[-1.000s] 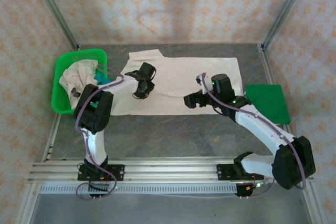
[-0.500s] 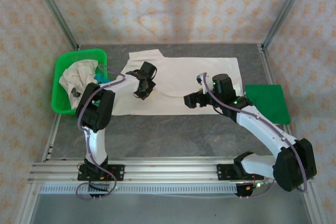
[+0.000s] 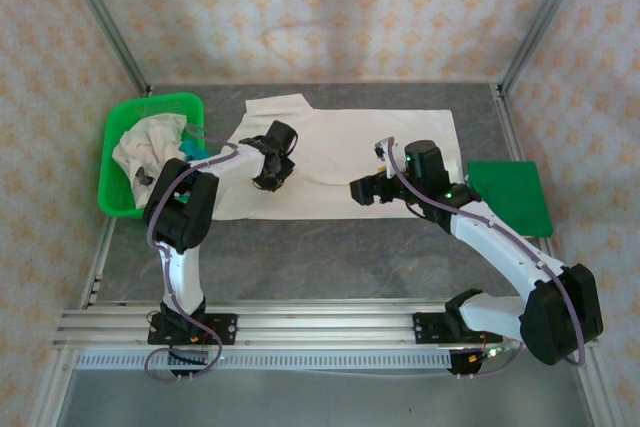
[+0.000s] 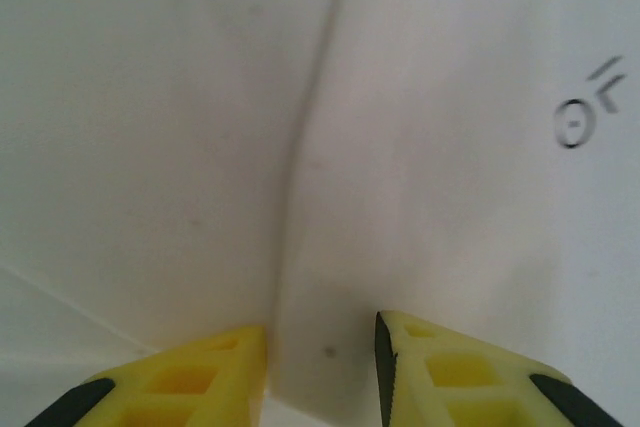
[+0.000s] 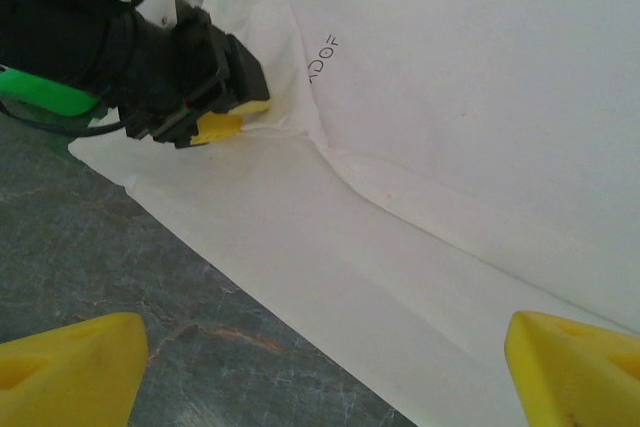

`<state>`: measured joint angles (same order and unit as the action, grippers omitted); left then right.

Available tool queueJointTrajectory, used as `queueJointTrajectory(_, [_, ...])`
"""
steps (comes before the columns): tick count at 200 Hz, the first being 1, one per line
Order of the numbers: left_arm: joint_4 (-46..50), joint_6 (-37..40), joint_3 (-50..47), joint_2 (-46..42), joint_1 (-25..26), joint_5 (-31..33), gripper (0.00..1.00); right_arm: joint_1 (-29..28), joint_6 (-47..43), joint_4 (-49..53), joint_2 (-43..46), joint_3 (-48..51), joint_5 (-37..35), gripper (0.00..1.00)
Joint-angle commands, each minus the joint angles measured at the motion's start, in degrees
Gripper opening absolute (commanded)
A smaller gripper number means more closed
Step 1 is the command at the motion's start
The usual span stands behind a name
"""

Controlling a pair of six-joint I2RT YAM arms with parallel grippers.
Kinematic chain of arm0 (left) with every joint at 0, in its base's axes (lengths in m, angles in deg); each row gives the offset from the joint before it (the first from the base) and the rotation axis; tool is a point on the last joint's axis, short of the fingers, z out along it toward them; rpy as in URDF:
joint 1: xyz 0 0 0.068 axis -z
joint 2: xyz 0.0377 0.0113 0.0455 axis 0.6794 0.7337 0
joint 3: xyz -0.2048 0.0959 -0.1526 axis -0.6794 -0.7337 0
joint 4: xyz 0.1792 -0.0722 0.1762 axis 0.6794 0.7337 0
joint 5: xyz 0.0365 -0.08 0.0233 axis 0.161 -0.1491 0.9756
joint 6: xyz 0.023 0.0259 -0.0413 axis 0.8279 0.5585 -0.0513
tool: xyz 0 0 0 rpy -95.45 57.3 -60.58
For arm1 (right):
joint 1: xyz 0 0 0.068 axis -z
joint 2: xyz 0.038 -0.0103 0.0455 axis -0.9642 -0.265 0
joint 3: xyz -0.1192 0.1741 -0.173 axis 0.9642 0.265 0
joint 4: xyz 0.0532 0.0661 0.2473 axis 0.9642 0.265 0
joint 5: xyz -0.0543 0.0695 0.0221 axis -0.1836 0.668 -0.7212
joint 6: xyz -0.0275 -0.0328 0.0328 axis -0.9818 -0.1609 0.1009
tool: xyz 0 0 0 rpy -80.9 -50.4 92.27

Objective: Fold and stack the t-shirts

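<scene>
Holding crumpled cream t-shirt (image 3: 145, 142), teal t-shirt (image 3: 195, 152) — green basket (image 3: 160, 99) | table (image 3: 300, 257) — spread t-shirt (image 3: 380, 147)

Green plastic basket (image 3: 160, 102) at the left of the grey marbled table (image 3: 330, 257); flat green mat (image 3: 510, 195) at its right edge; aluminium rail (image 3: 320, 325) along the near side.

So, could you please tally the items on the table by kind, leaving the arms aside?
Cream t-shirts: 2 (one flat, one crumpled; more may hide beneath)
Teal t-shirt: 1
Green basket: 1
Green mat: 1
Total: 5
</scene>
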<state>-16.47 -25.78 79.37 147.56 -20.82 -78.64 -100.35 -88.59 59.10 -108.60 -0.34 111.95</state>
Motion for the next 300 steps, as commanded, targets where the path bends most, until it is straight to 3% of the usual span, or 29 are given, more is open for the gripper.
queueJointTrajectory(1, [0.1,-1.1,-0.6,-2.0,-0.3,1.1,0.34,-0.2,0.6,-1.8,-1.2,0.2,0.8,0.92])
queueJointTrajectory(45, [-0.3,-1.1,0.6,-0.6,-0.3,0.3,0.32,-0.2,0.3,-1.0,-0.8,0.1,0.4,0.92])
queueJointTrajectory(125, [2.3,1.0,4.3,-0.6,-0.2,1.1,0.0,-0.2,0.8,-1.8,-1.3,0.2,0.8,0.92])
queueJointTrajectory(172, [3.6,3.1,8.2,0.5,-0.2,2.5,0.0,-0.2,0.8,-2.1,-1.1,0.4,0.3,0.92])
queueJointTrajectory(217, [8.3,7.4,19.9,7.6,-0.2,0.9,0.0,-0.1,1.1,-2.3,-1.5,0.2,0.3,0.92])
queueJointTrajectory(237, [9.6,8.6,24.2,10.6,-0.2,-0.1,0.09,-0.2,1.1,-2.4,-1.5,0.2,0.3,0.92])
queueJointTrajectory(246, [9.5,9.3,26.0,11.9,-0.2,-1.0,0.17,-0.2,1.2,-2.3,-1.6,0.1,0.3,0.92])
queueJointTrajectory(269, [7.7,12.7,29.5,13.6,0.0,-4.1,0.64,-0.2,1.4,-2.3,-1.5,0.0,0.5,0.92])
queueJointTrajectory(278, [6.9,14.4,30.6,13.7,0.2,-4.3,0.78,-0.2,1.6,-2.4,-1.5,0.1,0.4,0.92])
queueJointTrajectory(293, [7.1,16.7,32.4,13.9,0.3,-4.7,0.95,-0.2,1.8,-2.6,-1.7,0.0,0.5,0.92])
queueJointTrajectory(300, [7.2,17.6,32.9,13.7,0.2,-4.6,0.98,-0.2,1.9,-2.7,-1.7,0.1,0.7,0.92])
